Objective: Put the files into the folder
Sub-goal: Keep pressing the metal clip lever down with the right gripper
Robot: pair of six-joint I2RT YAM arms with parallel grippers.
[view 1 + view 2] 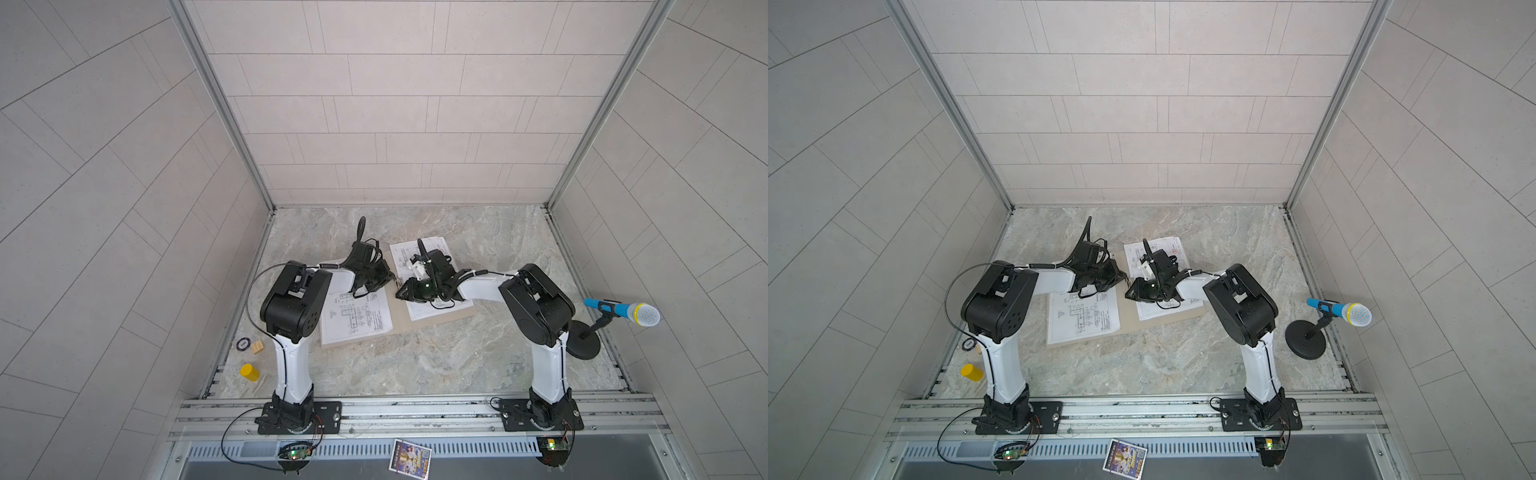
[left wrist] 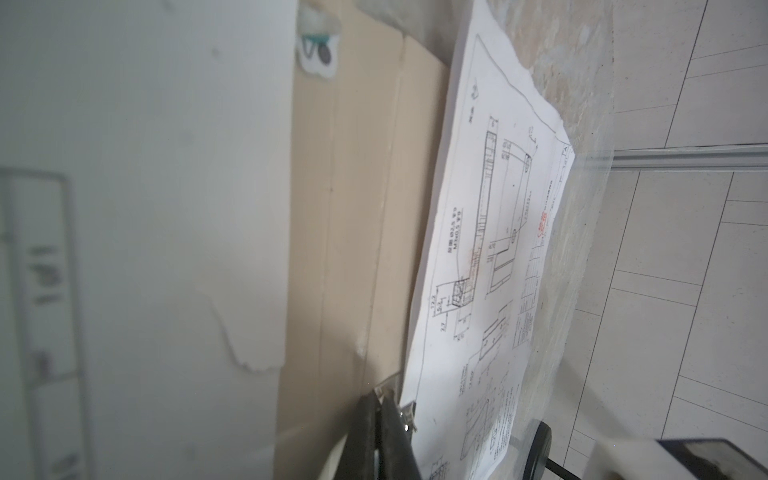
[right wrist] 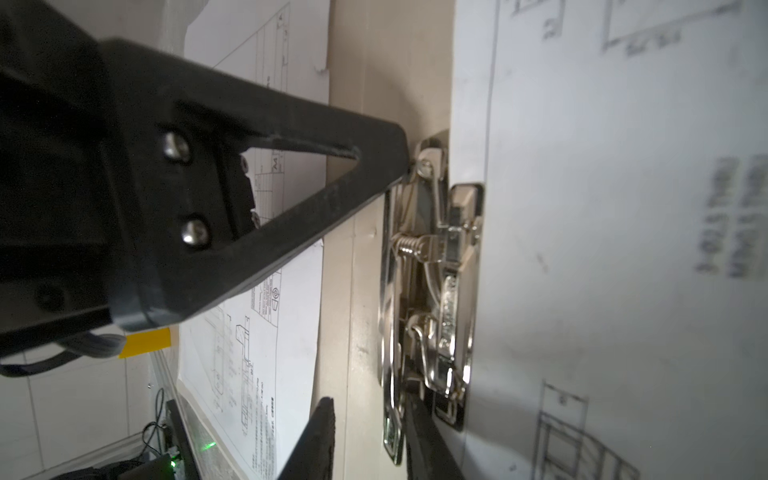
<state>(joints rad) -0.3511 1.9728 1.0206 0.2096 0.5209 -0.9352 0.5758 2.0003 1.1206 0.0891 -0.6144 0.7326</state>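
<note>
Folder of plain tan cardboard point(image 1: 400, 316) lies open and flat mid-table on the grey marbled tabletop point(image 1: 415, 365). White paper sheets printed with black line drawings point(image 1: 357, 320) lie on it: one on the half toward the left arm, another sheet point(image 1: 434, 246) on the half toward the right arm, partly hidden under that arm's wrist. Small shiny metal spring clip point(image 3: 440, 291) sits along the spine, at the inner edge of the right-hand sheet; cannot tell if it bites the paper.

Left gripper point(image 3: 399, 160) has its jaws pressed together, tip touching one end of the clip. Right gripper point(image 3: 369, 401) has its jaws spread at the clip's other end. One finger point(image 3: 428, 440) is just beside the clip, the other clear of it, nothing pinched. In both top views the two grippers meet nose to nose over the spine.

Outward:
- blue microphone with silver mesh head on a black round stand point(image 1: 623, 309) at the table's right edge
- yellow plastic cylinder point(image 1: 249, 372), small wooden block point(image 1: 257, 346) and round dark chip point(image 1: 242, 343) at the left edge
- colourful printed card point(image 1: 409, 455) on the metal ledge in front of the arm bases
</note>
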